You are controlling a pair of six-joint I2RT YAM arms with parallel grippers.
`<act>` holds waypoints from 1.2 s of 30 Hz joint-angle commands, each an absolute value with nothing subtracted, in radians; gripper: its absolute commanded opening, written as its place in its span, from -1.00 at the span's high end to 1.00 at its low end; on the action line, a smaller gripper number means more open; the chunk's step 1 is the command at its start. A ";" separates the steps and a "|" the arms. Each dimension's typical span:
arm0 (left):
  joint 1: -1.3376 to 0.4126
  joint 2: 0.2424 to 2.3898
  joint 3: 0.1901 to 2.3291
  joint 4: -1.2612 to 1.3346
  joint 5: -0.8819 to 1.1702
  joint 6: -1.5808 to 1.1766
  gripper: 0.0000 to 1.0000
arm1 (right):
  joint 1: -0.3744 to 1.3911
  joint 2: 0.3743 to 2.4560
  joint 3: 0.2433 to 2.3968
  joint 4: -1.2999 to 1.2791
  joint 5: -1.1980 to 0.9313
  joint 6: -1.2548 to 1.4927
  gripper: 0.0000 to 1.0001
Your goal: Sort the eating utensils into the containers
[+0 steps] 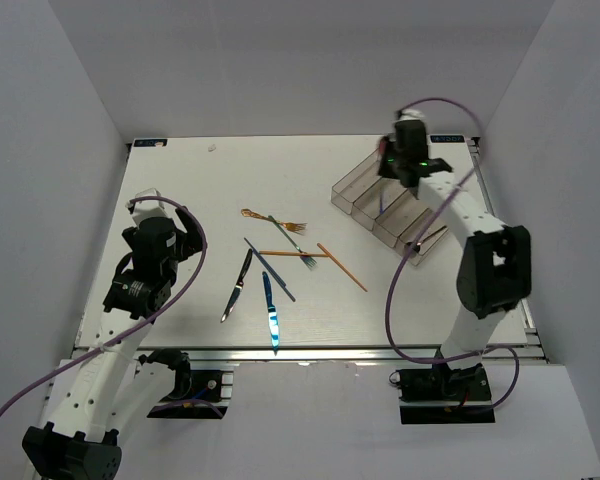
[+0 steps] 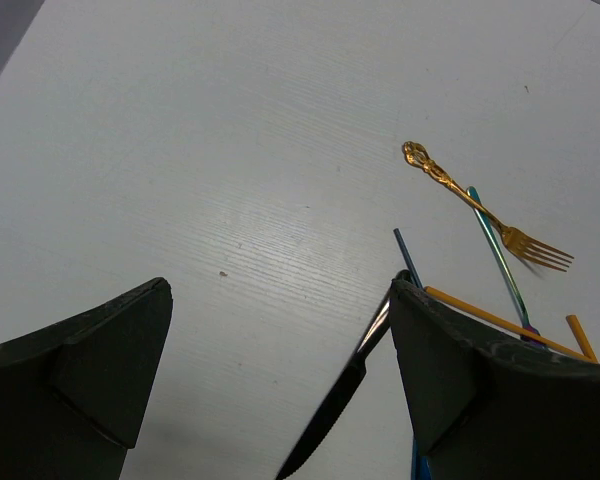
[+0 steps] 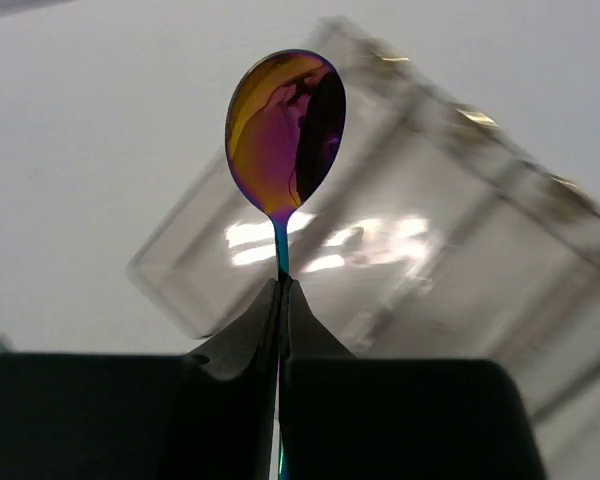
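My right gripper [image 3: 282, 285] is clamped on the handle of the purple spoon [image 3: 285, 130]. The spoon's bowl points away from the fingers, with the tray [image 3: 460, 250] well below it. Its long axis therefore runs from gripper to bowl. I judge it must be laid along a compartment before release; I cannot tell which compartment is nearest. My left gripper [image 2: 280, 310] stands wide apart and empty, well away from the tray, beside the black knife [image 2: 330, 420].
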State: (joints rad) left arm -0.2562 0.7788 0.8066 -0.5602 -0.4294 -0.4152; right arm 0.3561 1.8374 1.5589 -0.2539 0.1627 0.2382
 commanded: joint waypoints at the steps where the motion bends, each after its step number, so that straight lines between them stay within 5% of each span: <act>1: -0.253 0.761 0.804 -0.555 -0.439 -0.411 -0.96 | 0.238 1.676 1.406 -0.131 0.309 0.472 1.00; 11: -0.253 0.755 0.804 -0.555 -0.433 -0.410 -0.96 | 0.065 1.589 1.126 -0.046 0.485 0.695 1.00; 23: -0.253 0.752 0.802 -0.554 -0.428 -0.410 -0.96 | 0.037 1.608 1.048 -0.025 0.483 0.742 0.97; 25: -0.253 0.752 0.801 -0.552 -0.428 -0.410 -0.96 | 0.035 1.603 1.040 -0.023 0.485 0.739 0.64; 29: -0.253 0.749 0.801 -0.552 -0.428 -0.410 -0.96 | 0.034 1.597 1.037 -0.017 0.479 0.724 0.48; 31: -0.253 0.752 0.801 -0.554 -0.428 -0.410 -0.96 | 0.034 1.589 1.046 -0.029 0.480 0.724 -0.08; 36: -0.253 0.752 0.802 -0.554 -0.431 -0.410 -0.96 | 0.037 1.517 1.045 -0.012 0.368 0.667 -0.35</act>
